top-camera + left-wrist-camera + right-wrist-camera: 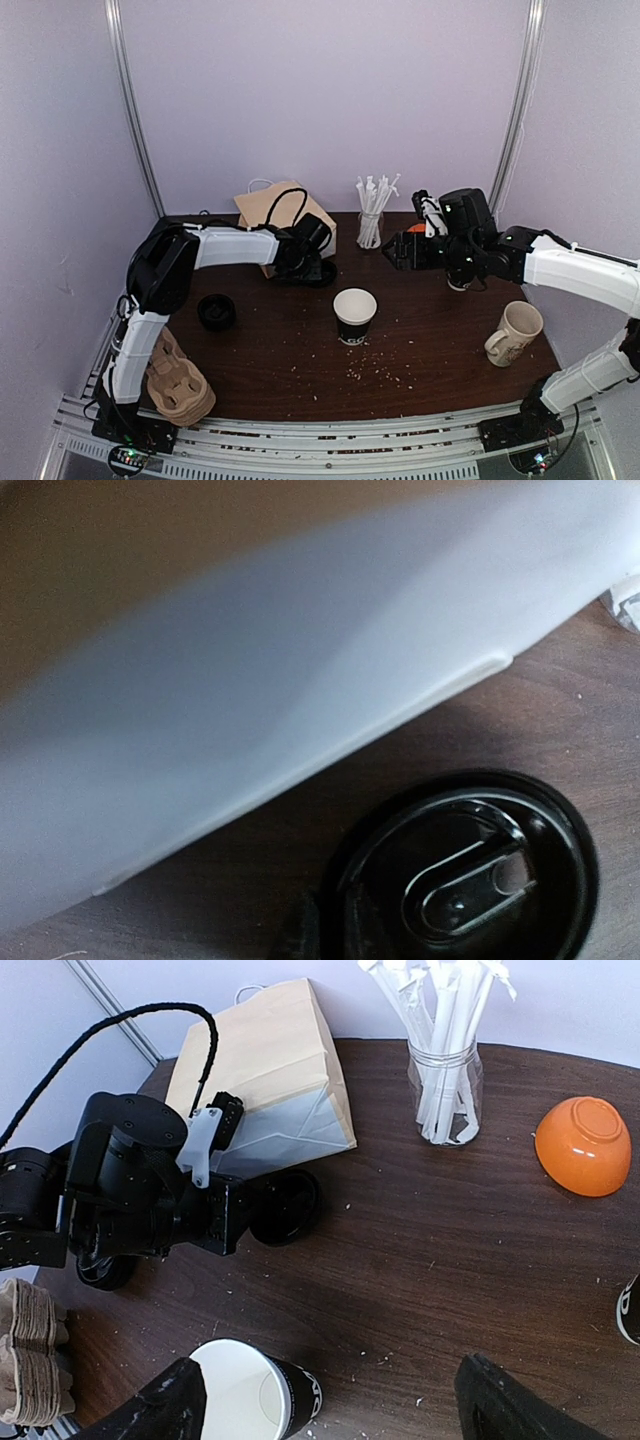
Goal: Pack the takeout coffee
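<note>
Takeout coffee (355,315): black paper cup with white print, at the middle of the top view, standing on the dark counter (440,340).
Axis: long axis vertical, upright; the open mouth faces up, showing a white inside, with no cover on it.
Lid (322,272): black plastic, on the counter up and to the left of the cup, apart from it.
Left claw (312,268): right at the lid; its jaws are nearly closed, but I cannot tell whether they grip the lid. It is near the cup but not touching it.
Right claw (330,1365): jaws spread wide, empty, up and to the right of the cup in the top view, clear of it.
Around: paper bag (275,205) and jar of straws (370,228) at the back; cream mug (515,332) at the right.
</note>
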Robot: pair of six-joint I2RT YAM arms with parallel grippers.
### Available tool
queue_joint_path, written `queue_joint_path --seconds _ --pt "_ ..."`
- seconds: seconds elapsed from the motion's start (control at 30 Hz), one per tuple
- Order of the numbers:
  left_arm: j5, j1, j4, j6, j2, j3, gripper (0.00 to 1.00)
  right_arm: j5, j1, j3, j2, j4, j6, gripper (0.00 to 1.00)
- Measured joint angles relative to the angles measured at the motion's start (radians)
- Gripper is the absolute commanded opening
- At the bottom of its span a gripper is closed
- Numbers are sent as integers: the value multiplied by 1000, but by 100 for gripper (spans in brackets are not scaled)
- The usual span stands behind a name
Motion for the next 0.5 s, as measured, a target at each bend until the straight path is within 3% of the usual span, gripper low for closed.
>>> queue_joint_path --seconds 0.5 --pt "-14 -72 43 8 -127 -192 0 18 0 0 -17 -18 -10 89"
